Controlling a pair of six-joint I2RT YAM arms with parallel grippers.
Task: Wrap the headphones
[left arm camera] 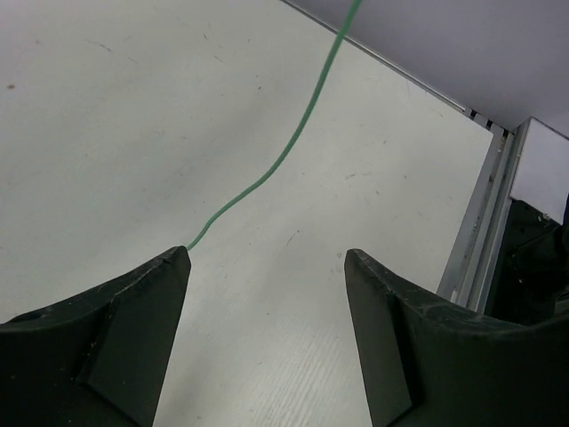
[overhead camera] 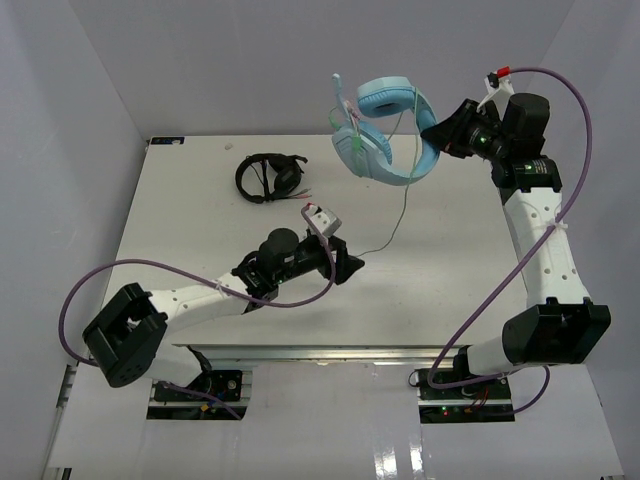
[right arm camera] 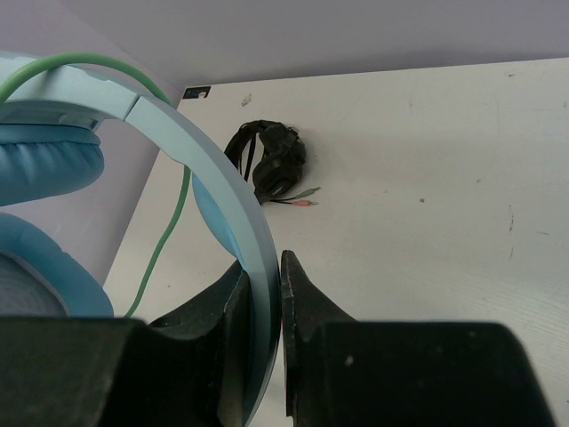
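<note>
The light blue headphones [overhead camera: 385, 130] hang in the air above the table's far edge. My right gripper [overhead camera: 437, 140] is shut on their wide band [right arm camera: 213, 178], which sits between the jaws in the right wrist view. The thin green cable [overhead camera: 400, 215] drops from the headphones to the table and ends near my left gripper [overhead camera: 350, 265]. In the left wrist view the cable [left arm camera: 293, 142] runs up to the tip of the left finger [left arm camera: 169, 276]. The left gripper [left arm camera: 267, 267] is open and empty, well above the table.
Small black headphones [overhead camera: 268, 177] with loose plugs lie at the back left of the white table [overhead camera: 200, 220]; they also show in the right wrist view [right arm camera: 271, 165]. The table's right metal edge [left arm camera: 484, 231] is close to the left gripper's view.
</note>
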